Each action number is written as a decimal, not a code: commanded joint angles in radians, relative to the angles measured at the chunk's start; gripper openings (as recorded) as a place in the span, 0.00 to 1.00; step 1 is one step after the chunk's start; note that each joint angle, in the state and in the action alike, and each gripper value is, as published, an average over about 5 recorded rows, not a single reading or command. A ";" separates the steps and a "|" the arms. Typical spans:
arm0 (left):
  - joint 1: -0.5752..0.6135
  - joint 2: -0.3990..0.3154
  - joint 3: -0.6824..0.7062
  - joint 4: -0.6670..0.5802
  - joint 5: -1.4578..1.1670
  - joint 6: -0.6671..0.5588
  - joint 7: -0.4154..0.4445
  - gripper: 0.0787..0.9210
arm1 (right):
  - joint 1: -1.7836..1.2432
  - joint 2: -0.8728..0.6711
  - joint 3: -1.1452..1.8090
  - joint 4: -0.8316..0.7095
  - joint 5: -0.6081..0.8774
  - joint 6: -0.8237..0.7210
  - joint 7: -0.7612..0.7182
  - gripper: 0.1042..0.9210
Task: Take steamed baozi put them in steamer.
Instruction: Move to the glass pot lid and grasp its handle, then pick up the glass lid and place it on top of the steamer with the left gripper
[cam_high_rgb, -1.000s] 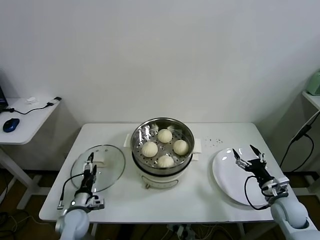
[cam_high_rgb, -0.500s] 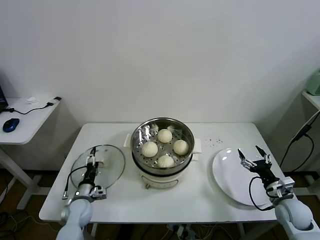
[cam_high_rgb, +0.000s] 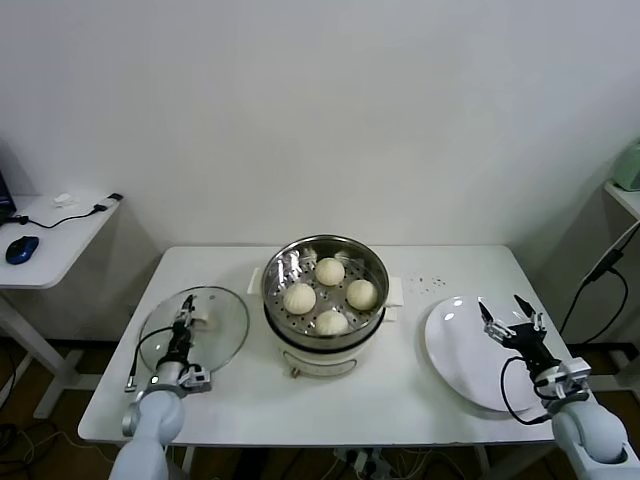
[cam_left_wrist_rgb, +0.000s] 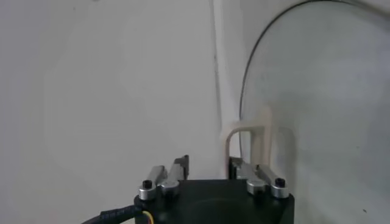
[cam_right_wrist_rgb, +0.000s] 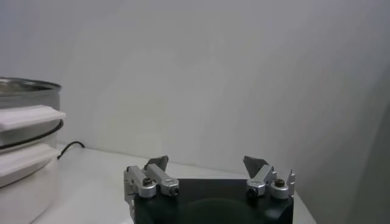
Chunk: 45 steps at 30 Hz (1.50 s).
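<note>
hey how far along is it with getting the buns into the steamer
Done: all four steamed baozi sit in the steamer, and the plate is bare. In hand: the left tool is at the glass lid's white handle. The right tool hangs open and empty over the plate. Left: the steamer is uncovered.

The steamer (cam_high_rgb: 325, 300) stands mid-table (cam_high_rgb: 400, 400), four steamed baozi (cam_high_rgb: 330, 271) inside it. A glass lid (cam_high_rgb: 197, 330) lies flat to its left — a plate (cam_high_rgb: 465, 355) to its right, both apart from it.
</note>
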<state>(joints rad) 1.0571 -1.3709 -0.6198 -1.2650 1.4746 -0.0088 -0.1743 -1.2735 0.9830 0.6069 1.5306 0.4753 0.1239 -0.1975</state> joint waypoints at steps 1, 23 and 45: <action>-0.009 0.005 -0.001 0.002 -0.018 -0.004 -0.001 0.38 | 0.004 0.004 0.001 -0.013 -0.018 0.005 -0.004 0.88; 0.357 0.197 0.021 -0.726 -0.191 0.346 0.120 0.08 | 0.030 -0.003 0.009 -0.059 -0.040 0.027 -0.019 0.88; 0.021 0.275 0.549 -0.929 0.102 0.770 0.697 0.08 | 0.159 0.039 -0.064 -0.176 -0.112 0.050 -0.013 0.88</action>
<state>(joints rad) 1.3049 -1.0593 -0.3825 -2.1109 1.3729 0.5963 0.2070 -1.1614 1.0071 0.5629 1.3889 0.3840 0.1689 -0.2139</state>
